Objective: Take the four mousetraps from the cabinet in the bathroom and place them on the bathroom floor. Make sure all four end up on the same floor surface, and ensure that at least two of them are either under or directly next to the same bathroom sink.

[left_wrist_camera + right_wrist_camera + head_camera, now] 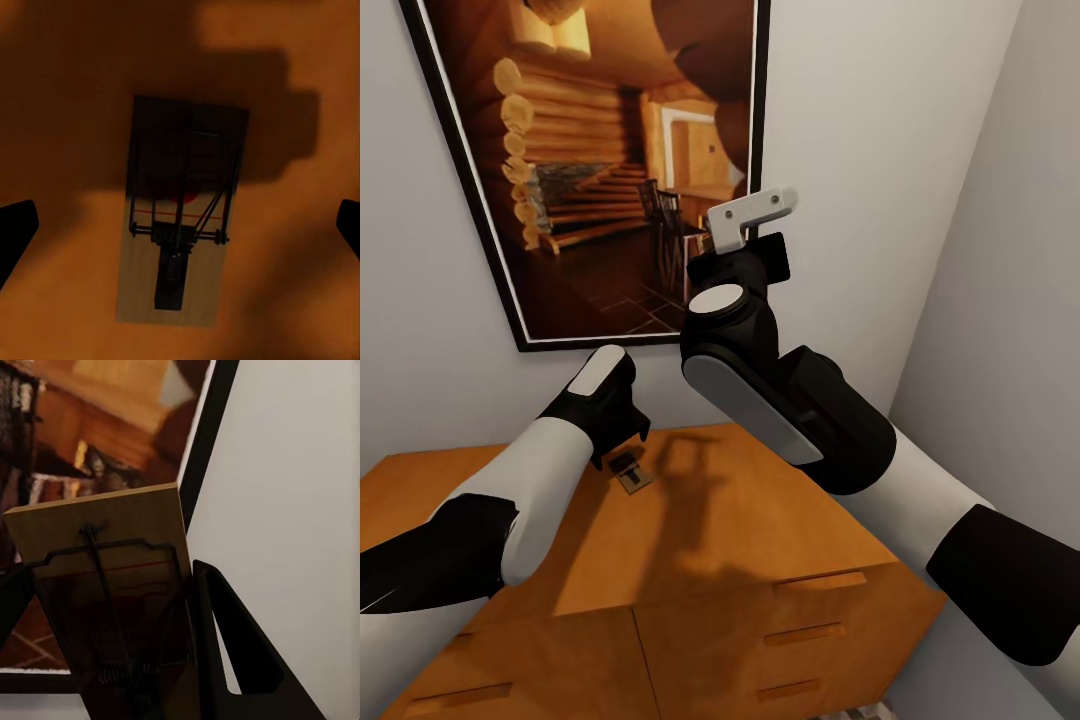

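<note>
We hover our left gripper [180, 225], jaws wide, over a mousetrap [182, 214] lying flat on the cabinet [740, 520], at seven o'clock from the raised right arm. Our right gripper [112, 660] pinches a second mousetrap [105, 577] up by the framed picture [590, 150]. A descent off centre could nudge the trap or spring its wire. The other two traps and the floor stay hidden.
</note>
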### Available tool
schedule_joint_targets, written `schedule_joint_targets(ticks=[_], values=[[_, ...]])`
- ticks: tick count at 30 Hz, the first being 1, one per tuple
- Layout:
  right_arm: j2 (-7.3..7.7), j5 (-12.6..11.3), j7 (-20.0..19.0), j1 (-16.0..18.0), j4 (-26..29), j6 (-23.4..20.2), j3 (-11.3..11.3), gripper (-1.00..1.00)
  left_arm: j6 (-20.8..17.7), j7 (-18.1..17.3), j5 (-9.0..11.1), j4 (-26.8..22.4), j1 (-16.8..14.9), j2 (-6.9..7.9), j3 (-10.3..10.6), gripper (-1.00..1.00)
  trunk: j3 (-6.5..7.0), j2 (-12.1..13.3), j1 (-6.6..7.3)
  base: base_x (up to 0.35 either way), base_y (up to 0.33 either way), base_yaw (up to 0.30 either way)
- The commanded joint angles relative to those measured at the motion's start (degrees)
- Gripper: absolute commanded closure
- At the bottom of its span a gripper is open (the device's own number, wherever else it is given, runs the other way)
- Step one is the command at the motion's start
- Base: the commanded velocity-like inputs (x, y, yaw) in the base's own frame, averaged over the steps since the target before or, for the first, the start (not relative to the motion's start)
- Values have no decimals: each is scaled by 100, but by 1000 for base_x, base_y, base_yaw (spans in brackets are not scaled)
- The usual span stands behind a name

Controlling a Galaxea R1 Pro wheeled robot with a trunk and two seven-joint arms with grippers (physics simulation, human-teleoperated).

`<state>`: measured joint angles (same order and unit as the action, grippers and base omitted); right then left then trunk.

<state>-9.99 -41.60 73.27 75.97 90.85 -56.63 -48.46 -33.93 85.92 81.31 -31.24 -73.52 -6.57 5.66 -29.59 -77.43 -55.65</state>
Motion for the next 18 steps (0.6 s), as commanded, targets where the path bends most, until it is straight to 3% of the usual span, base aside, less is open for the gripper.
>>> schedule_joint_targets(ticks=[1, 18], values=[[-1, -60, 56, 8, 3, -26, -5, 100, -62, 39, 43, -5, -4, 6, 32, -100, -7, -4, 0, 1, 0, 0], [-1, -59, 56, 6, 3, -32, -5, 100, -67, 36, 43, 5, -4, 15, 18, -100, -7, -4, 0, 18, 21, 0]])
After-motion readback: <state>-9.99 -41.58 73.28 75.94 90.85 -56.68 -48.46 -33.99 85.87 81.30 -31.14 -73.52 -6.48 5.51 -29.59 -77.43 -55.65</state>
